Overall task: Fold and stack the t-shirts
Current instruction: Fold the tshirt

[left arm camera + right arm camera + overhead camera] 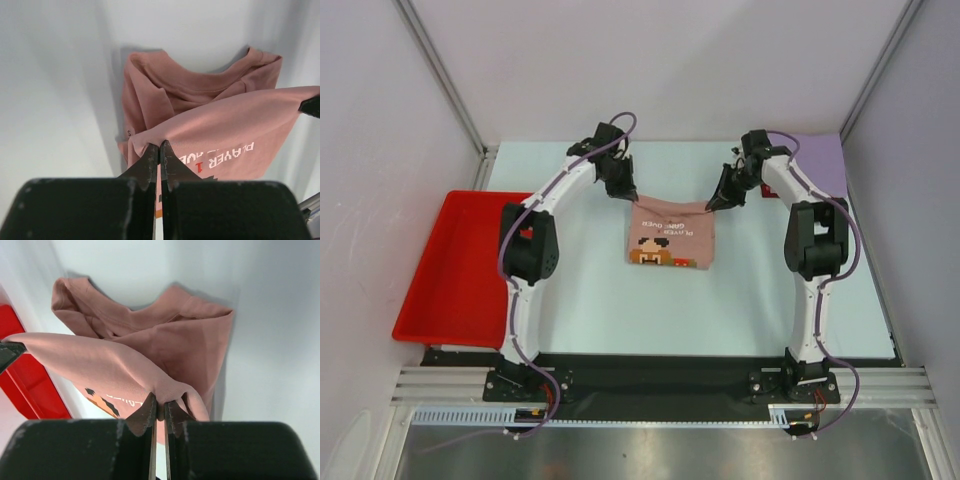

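Two hands (pixel 625 193) (pixel 712 205) on pink tee's (pixel 670 238) far edge

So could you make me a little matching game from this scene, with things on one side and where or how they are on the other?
Things:
1. pink t-shirt
2. red tray
3. lavender t-shirt
4. left tool

Places or states:
A. far right corner of the table
B. shut on a shirt's edge
C. middle of the table, far edge lifted
D. left edge of the table

Pairs: 1-C, 2-D, 3-A, 4-B
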### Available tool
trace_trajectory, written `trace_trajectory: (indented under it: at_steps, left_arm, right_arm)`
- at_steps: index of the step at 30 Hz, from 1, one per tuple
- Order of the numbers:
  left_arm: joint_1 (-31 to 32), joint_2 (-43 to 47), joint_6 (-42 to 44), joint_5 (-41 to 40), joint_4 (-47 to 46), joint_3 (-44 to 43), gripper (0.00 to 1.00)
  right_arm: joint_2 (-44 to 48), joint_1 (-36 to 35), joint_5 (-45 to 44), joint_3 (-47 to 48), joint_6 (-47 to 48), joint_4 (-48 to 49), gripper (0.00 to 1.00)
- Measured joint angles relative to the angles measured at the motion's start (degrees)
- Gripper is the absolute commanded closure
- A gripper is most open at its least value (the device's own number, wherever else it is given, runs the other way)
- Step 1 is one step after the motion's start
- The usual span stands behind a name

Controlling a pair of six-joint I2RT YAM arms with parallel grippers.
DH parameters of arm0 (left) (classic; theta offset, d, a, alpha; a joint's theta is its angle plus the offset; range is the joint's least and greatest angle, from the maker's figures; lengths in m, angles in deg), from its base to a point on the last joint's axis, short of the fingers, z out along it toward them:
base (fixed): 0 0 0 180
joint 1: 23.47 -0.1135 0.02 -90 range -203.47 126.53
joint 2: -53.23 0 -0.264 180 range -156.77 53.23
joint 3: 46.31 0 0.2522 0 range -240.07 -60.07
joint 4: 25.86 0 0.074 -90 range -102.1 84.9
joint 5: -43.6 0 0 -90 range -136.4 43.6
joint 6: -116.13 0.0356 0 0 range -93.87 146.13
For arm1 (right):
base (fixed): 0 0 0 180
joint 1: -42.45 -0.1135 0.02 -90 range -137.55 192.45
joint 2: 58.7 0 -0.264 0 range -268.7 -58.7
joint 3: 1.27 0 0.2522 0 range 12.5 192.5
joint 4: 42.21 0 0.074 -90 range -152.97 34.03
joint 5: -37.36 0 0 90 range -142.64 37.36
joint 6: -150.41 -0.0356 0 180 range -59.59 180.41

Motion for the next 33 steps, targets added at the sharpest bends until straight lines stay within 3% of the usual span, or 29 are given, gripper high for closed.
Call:
trace_trajectory:
  at_steps: [7, 13, 15, 16, 17, 20, 22, 23, 24, 25, 28, 29, 31, 33]
  left_arm:
    - [-0.31, -4.74, -0.5, 2.27, -2.78, -5.4, 1.0]
    - [-0.59, -7.67, -1.46, 1.99, -4.81, -6.54, 1.0]
    - [-0.94, -7.93, -2.12, 1.53, -5.88, -6.29, 0.99]
    - [-1.18, -7.93, -2.47, 1.25, -6.95, -5.88, 0.95]
    - [-1.46, -7.93, -2.69, 0.94, -7.89, -5.6, 0.81]
    - [-2.49, -8.09, -3.63, -1.05, -10.36, -5.46, 0.55]
    - [-3.41, -8.04, -3.87, -3.17, -11.82, -5.73, 0.45]
    - [-3.8, -7.96, -3.89, -4.17, -12.48, -5.84, 0.36]
    - [-4.11, -7.69, -3.56, -4.98, -12.98, -5.88, 0.35]
    - [-4.39, -7.32, -3.5, -5.79, -13.09, -5.88, 0.35]
    - [-4.83, -4.68, -3.41, -6.67, -13.03, -4.55, 0.49]
    - [-4.81, -2.75, -3.56, -5.73, -13.6, -2.75, 0.61]
    - [-4.46, 2.54, -4.2, -2.4, -16.06, 3.21, 0.74]
    - [-3.82, 8.63, -5.14, 2.32, -20.37, 11.34, 0.8]
  right_arm:
    - [-2.93, 1.42, 0.74, 3.76, 0.0, -0.17, 0.99]
    - [-7.19, 2.73, 1.7, 7.45, 0.2, 0.0, 0.84]
    - [-9.31, 3.04, 2.58, 9.66, 0.02, 0.2, 0.73]
    - [-10.58, 3.23, 2.89, 11.1, 0.02, 0.61, 0.67]
    - [-11.87, 3.48, 3.21, 12.66, -0.2, 1.16, 0.57]
    - [-15.67, 4.59, 3.17, 18.51, -0.48, 1.75, 0.38]
    - [-16.9, 5.4, 2.38, 22.03, 0.15, 0.87, 0.37]
    - [-17.11, 5.66, 1.97, 23.47, 0.52, 0.33, 0.37]
    - [-16.9, 5.97, 1.7, 24.24, 0.87, -0.11, 0.37]
    - [-16.26, 6.19, 1.46, 24.28, 1.14, -0.31, 0.37]
    - [-11.52, 6.12, 0.83, 19.71, 2.23, -0.61, 0.4]
    - [-8.79, 5.75, 0.9, 15.96, 2.4, 0.04, 0.51]
    - [-3.02, 4.63, 1.7, 7.76, 1.9, 1.9, 0.66]
    - [2.58, 3.08, 4.04, -0.92, 0.33, 5.42, 0.71]
